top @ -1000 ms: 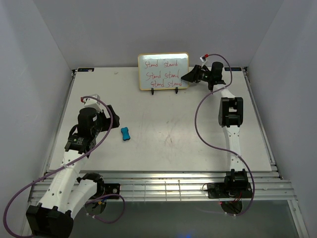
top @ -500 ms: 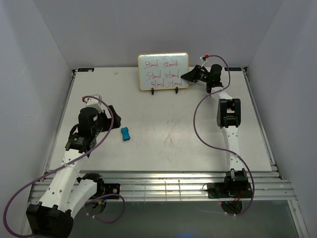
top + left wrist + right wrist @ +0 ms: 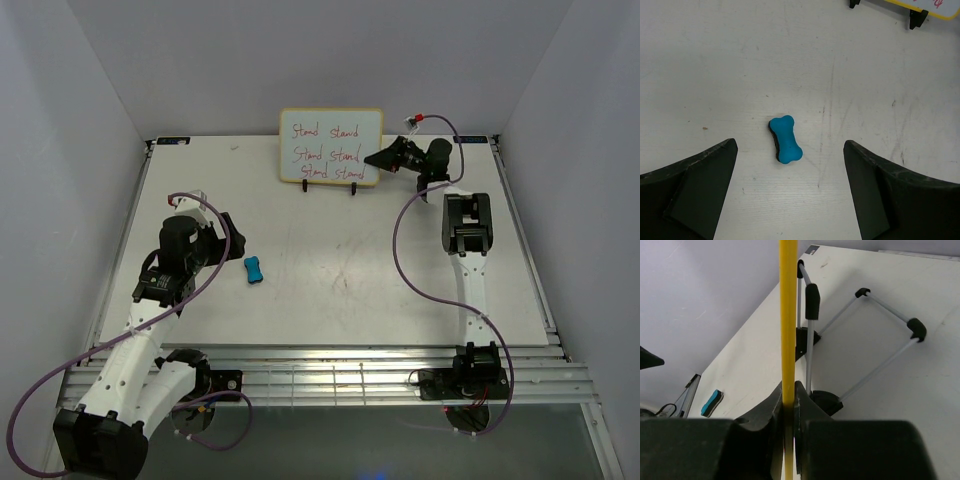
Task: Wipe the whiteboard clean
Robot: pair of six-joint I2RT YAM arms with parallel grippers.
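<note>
Blue eraser (image 3: pixel 785 139) x1 | whiteboard (image 3: pixel 331 146) x1 | right tool (image 3: pixel 788 392) pinching its edge | left tool (image 3: pixel 232 238) spread

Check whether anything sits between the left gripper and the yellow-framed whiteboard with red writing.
Nothing visible does: bare table runs from the open left gripper to the yellow-framed whiteboard. The blue bone-shaped eraser lies near that gripper, off the line. The right gripper clamps the board's right edge.

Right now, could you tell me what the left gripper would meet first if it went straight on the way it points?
Most likely the blue eraser, lying on the table ahead of the left gripper, lined up between its open fingers. Depth is unclear; it might touch the table first.
</note>
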